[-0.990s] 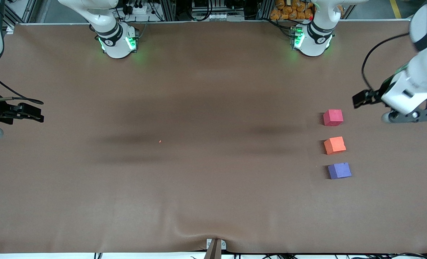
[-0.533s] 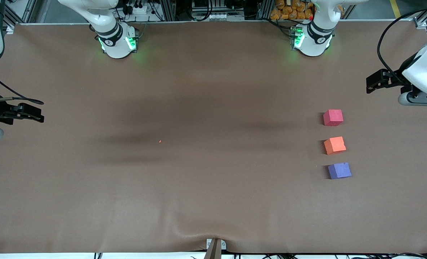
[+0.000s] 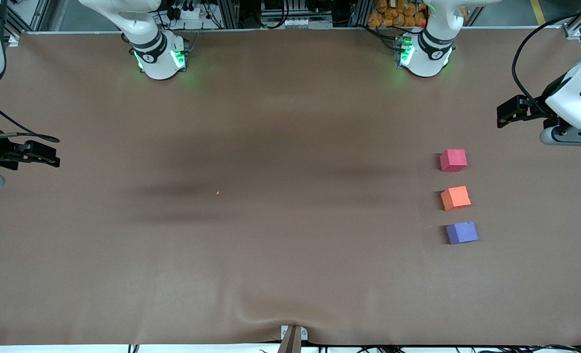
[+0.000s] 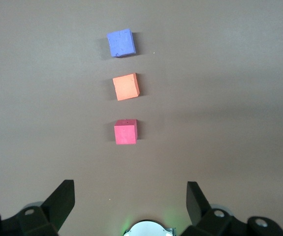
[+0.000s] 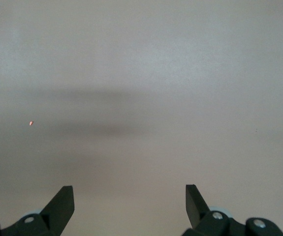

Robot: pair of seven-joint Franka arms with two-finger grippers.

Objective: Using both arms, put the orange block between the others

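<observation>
The orange block (image 3: pixel 455 197) sits on the table (image 3: pixel 280 245) toward the left arm's end, in the middle of a short row of three cubes. At its 12 o'clock in the front view, farther from the front camera, is the pinkish-red cube (image 3: pixel 453 160); at its 6 o'clock, nearer to that camera, is the purple-blue cube (image 3: pixel 462 232). The three are near each other but apart, with a strip of bare table between each pair. The left wrist view shows the same row: orange block (image 4: pixel 126 86), pinkish-red cube (image 4: pixel 125 132), purple-blue cube (image 4: pixel 120 42).

The left gripper (image 3: pixel 506 113) hangs at about 1 o'clock from the row, over the table near the edge, its fingers (image 4: pixel 62 199) spread wide and holding nothing. The right gripper (image 3: pixel 40 153) is well apart, over the right arm's end of the table, fingers (image 5: pixel 62 201) released and empty too. A tiny orange speck (image 3: pixel 217 192) lies on the table at about 9 o'clock from the block.
</observation>
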